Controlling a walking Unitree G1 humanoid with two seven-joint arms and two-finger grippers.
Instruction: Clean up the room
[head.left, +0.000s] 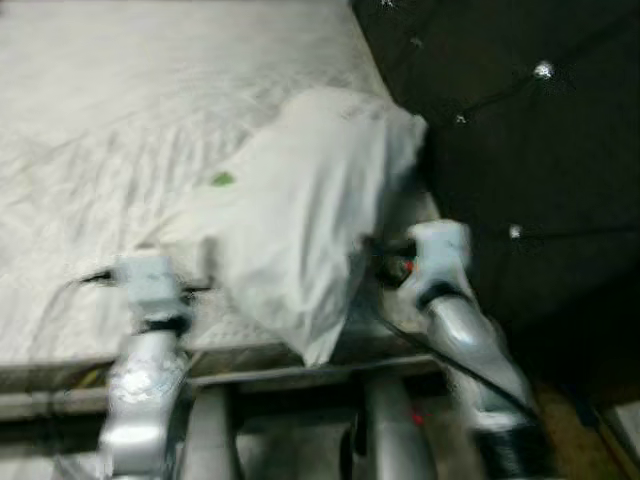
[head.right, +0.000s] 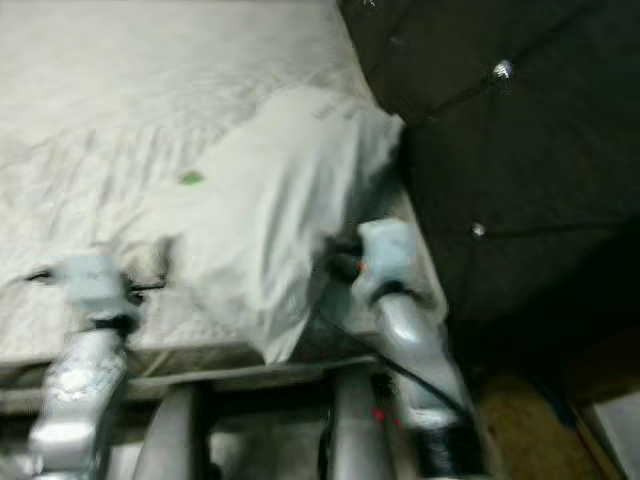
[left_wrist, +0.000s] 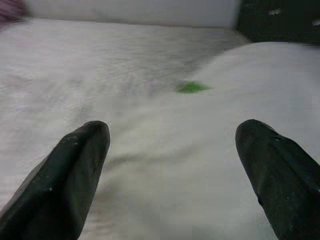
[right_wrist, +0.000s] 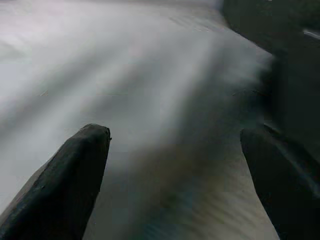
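Note:
A white pillow (head.left: 310, 210) lies crumpled on the white bed (head.left: 110, 120), its far end against the dark headboard (head.left: 520, 130). It carries a small green mark (head.left: 222, 179). My left gripper (left_wrist: 172, 145) is open at the pillow's near left side, its black fingers (left_wrist: 75, 170) spread wide just over the fabric (left_wrist: 210, 165), with the green mark (left_wrist: 192, 87) ahead. My right gripper (right_wrist: 175, 145) is open too, at the pillow's right side between the pillow and the headboard. The right arm's wrist (head.left: 437, 255) sits close to the pillow's edge. The views are blurred.
The black tufted headboard with shiny buttons fills the right side, close to my right arm. The bed's front edge and frame (head.left: 300, 370) run below the grippers. A strip of brown floor (head.left: 575, 425) lies at the lower right. Rumpled sheet stretches away to the left.

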